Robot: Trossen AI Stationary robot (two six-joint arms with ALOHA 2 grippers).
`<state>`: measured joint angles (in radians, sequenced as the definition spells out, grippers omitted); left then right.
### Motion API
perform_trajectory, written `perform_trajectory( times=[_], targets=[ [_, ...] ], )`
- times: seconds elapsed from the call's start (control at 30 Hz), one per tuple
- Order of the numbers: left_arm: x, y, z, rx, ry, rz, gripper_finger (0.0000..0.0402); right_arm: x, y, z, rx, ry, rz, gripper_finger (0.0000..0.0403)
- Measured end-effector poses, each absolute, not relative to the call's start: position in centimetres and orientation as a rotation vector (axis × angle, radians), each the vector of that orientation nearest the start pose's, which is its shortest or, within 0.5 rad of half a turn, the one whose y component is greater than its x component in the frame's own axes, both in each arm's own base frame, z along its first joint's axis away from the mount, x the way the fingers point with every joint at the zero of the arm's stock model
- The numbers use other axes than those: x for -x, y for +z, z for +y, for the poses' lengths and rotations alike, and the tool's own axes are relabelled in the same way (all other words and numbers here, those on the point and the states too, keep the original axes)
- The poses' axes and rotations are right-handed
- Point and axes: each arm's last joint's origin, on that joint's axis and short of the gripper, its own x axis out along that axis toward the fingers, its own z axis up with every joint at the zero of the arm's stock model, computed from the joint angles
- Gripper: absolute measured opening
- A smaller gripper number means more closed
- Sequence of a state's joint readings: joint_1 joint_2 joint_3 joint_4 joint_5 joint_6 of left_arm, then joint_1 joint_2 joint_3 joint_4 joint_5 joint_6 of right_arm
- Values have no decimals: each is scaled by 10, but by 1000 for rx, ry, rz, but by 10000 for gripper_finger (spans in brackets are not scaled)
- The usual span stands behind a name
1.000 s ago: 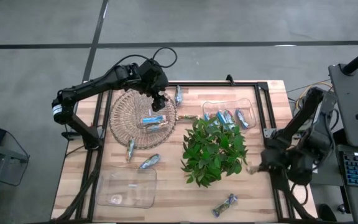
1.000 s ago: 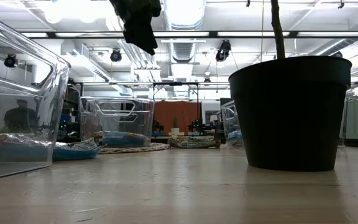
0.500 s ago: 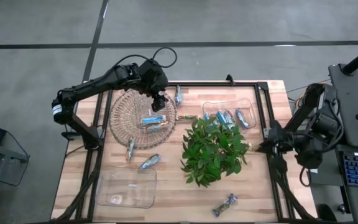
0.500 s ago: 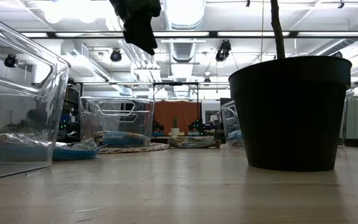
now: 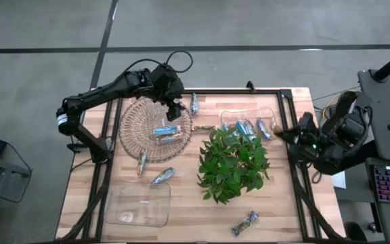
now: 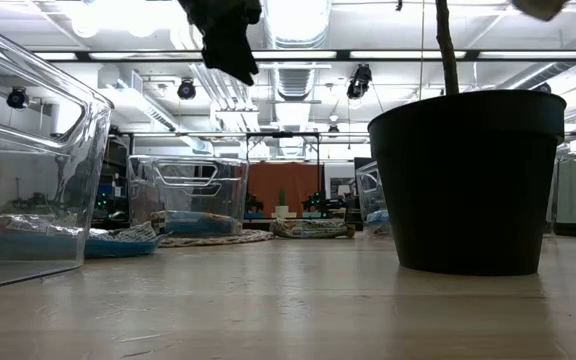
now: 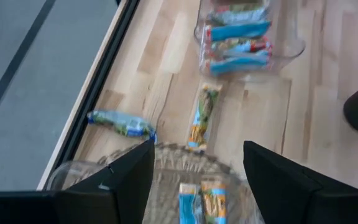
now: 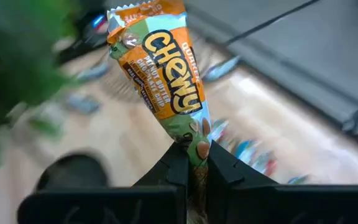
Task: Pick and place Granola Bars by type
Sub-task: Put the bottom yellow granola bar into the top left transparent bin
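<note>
Right gripper [image 8: 191,163]: fingers are pressing together on the tail end of one orange bar [image 8: 160,68], pinching only the crimped wrapper; the rest of the bar is standing free beyond the tips.
Right gripper, place: hanging over the table, inside its right edge, just right of the clear tray [image 5: 271,114] at the far right.
Left gripper [image 5: 175,108]: fingers are standing apart with nothing between them, hovering over the far rim of the wire basket [image 5: 131,135].
Granola Bars, basket: two bars [image 5: 167,132] are lying inside it.
Granola Bars, tray: several blue-wrapped bars [image 5: 248,127] are lying in the clear tray.
Granola Bars, loose: one [image 5: 194,103] is lying far of the basket, two [image 5: 162,176] near of it, one multicoloured [image 5: 245,221] at the near right.
Near-left container [image 5: 141,203]: clear, holding little that I can make out.
Risk 1: the thin end-pinch is letting the bar dangle; a quick swing could be slipping it out, off the table edge.
Risk 2: the plant [image 5: 233,163] is standing between the right arm and the basket; reaching across low could be brushing the leaves.
Risk 3: the orange wrapper is differing from the blue ones in the tray, so dropping it there would probably be mis-sorting.
Risk 4: both arms heading for the basket could be crowding each other.
</note>
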<state>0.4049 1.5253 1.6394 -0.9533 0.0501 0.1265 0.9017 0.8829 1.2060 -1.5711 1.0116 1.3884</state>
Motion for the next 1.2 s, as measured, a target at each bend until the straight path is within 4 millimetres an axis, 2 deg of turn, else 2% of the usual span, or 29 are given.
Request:
perform_trajectory(
  times=[0.23,0.43,0.63,0.87,1.0,1.2],
  targets=[
    [-293,394,126,64,194,667,227,-81,370,32,-283,-716,361,11],
    [-296,404,136,44,150,536,227,-74,392,14,-315,-688,217,11],
    [-296,412,143,33,142,448,227,-67,421,1,-251,-665,63,11],
    [-297,419,142,36,98,386,227,-66,435,-8,-182,-690,-10,11],
    [-297,424,142,30,79,352,227,-76,444,-10,-148,-679,-58,11],
    [-297,428,142,29,77,326,227,-111,450,-19,-82,-674,-69,11]
  ],
)
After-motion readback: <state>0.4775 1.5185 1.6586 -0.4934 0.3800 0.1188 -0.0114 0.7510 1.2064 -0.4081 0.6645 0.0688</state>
